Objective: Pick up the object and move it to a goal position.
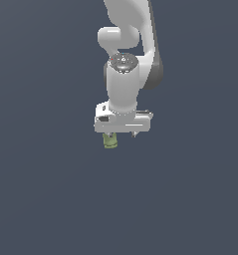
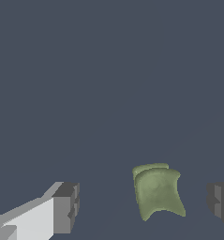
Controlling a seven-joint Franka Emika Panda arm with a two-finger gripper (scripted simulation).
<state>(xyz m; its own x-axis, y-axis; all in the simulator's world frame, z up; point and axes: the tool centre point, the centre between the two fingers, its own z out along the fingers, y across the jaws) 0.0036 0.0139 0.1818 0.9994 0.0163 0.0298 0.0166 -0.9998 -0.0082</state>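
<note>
Now your end effector (image 1: 121,133) sits mid-frame, fingers (image 2: 66,206) spread wide, gripping nothing; the green cylinder (image 2: 158,196) lies between them, untouched.

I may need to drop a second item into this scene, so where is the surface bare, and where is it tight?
Nearly everywhere is bare: the dark surface runs unbroken on both sides of the arm and in front of it. The only crowded spot is under the tool, where the green cylinder sits between its spread fingers, nearer one finger than the other.
</note>
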